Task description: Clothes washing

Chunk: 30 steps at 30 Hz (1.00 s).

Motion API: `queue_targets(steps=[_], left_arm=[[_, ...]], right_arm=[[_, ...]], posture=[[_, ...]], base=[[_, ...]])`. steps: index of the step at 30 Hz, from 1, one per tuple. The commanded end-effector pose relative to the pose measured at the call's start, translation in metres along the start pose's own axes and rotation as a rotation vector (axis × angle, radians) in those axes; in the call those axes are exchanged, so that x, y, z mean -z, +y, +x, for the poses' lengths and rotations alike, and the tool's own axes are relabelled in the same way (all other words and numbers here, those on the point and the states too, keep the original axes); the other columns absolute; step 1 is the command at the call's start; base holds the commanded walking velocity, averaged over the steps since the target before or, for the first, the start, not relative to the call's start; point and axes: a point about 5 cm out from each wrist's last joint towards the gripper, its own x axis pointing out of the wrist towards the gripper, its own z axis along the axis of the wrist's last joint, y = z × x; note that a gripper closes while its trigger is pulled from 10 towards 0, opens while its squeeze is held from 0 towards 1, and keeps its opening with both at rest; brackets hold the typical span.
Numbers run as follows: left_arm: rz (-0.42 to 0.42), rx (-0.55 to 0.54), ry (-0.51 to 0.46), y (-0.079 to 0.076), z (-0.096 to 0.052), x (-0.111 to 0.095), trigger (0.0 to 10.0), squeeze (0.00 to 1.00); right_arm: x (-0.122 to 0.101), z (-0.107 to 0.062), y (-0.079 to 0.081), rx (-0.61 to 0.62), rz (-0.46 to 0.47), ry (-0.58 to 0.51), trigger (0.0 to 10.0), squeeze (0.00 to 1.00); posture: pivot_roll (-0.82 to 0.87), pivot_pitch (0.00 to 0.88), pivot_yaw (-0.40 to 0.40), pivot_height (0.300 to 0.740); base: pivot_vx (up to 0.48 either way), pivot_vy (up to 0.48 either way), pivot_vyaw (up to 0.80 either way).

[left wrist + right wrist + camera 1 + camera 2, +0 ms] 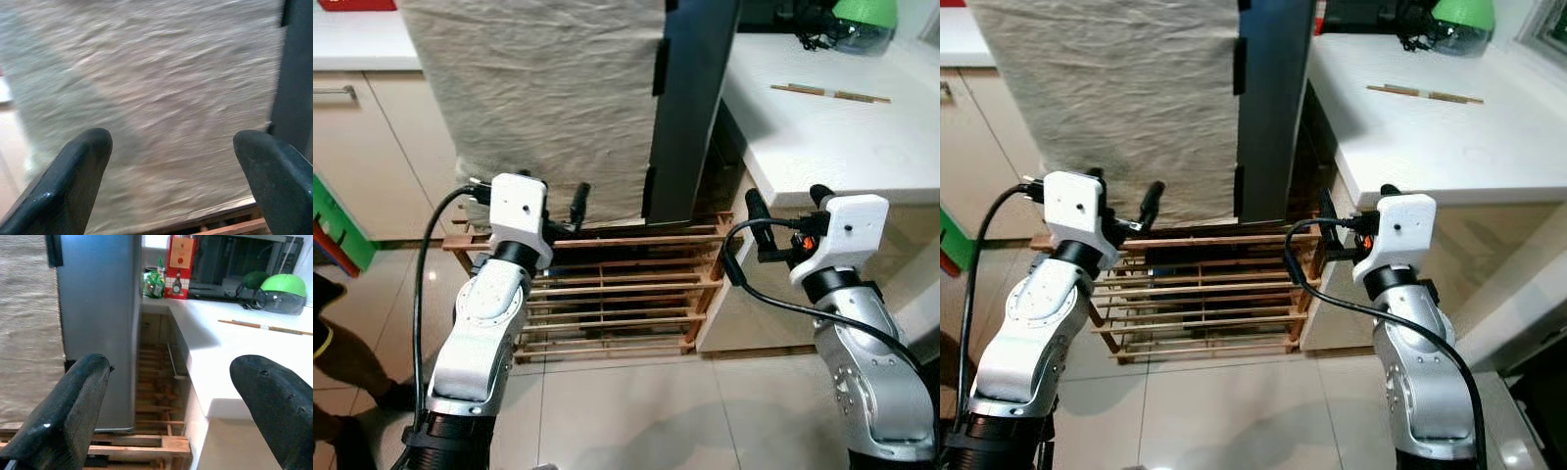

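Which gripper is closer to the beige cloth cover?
The left gripper, right at the cloth cover's lower edge; the right gripper faces the white counter.

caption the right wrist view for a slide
Right gripper open, facing a grey appliance on a wooden pallet.

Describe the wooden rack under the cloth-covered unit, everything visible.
The wooden rack is a low slatted frame of light brown timber, with several tiers of thin horizontal slats between upright end posts. It stands on the tiled floor, level and upright, beside the white counter. The unit draped in beige cloth sits on its top. Nothing can be made out among the slats.
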Motion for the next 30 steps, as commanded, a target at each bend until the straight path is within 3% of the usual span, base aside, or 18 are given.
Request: queue_targets(steps=[1, 3, 4, 8, 12, 14, 22, 30], left_arm=[[-0.003, -0.040, -0.055, 0.000, 0.000, -0.007, 10.0, 0.00], [0.035, -0.056, -0.039, 0.002, 0.000, -0.007, 10.0, 0.00], [0.016, -0.023, -0.036, 0.001, -0.001, -0.008, 10.0, 0.00], [-0.056, 0.029, -0.020, -0.002, -0.002, -0.009, 10.0, 0.00], [-0.027, 0.037, -0.012, -0.005, -0.001, -0.007, 10.0, 0.00], [-0.032, 0.008, -0.034, -0.007, 0.001, -0.007, 10.0, 0.00], [-0.043, 0.091, 0.015, -0.017, 0.004, -0.005, 10.0, 0.00], [-0.038, 0.094, 0.045, -0.015, 0.004, -0.002, 10.0, 0.00]], right_arm=[[0.002, 0.003, -0.006, 0.043, 0.017, 0.028, 10.0, 0.00], [0.005, 0.003, -0.002, -0.036, 0.058, 0.069, 10.0, 0.00], [0.007, 0.002, 0.000, -0.044, 0.064, 0.091, 10.0, 0.00], [0.014, -0.003, 0.000, -0.019, 0.069, 0.120, 10.0, 0.00], [0.019, -0.008, 0.001, 0.001, 0.103, 0.153, 10.0, 0.00], [0.021, -0.011, 0.001, 0.018, 0.109, 0.177, 10.0, 0.00], [0.025, -0.018, -0.004, 0.094, 0.103, 0.203, 10.0, 0.00], [0.023, -0.018, -0.002, 0.110, 0.115, 0.197, 10.0, 0.00]], posture=[[0.02, 0.000, -0.060, 0.740], [0.02, 0.000, -0.058, 0.740], [0.01, 0.000, -0.052, 0.740], [0.00, 0.000, -0.038, 0.740], [-0.01, 0.000, -0.029, 0.740], [-0.02, 0.000, -0.016, 0.740], [-0.04, 0.000, 0.008, 0.740], [-0.04, 0.000, 0.020, 0.740]], base=[[0.000, 0.000, 0.00], [0.000, 0.000, 0.00], [0.000, 0.000, 0.00], [0.000, 0.000, 0.00], [0.000, 0.000, 0.00], [0.000, 0.000, -0.80], [0.000, 0.000, -0.80], [0.000, 0.000, -0.80]])
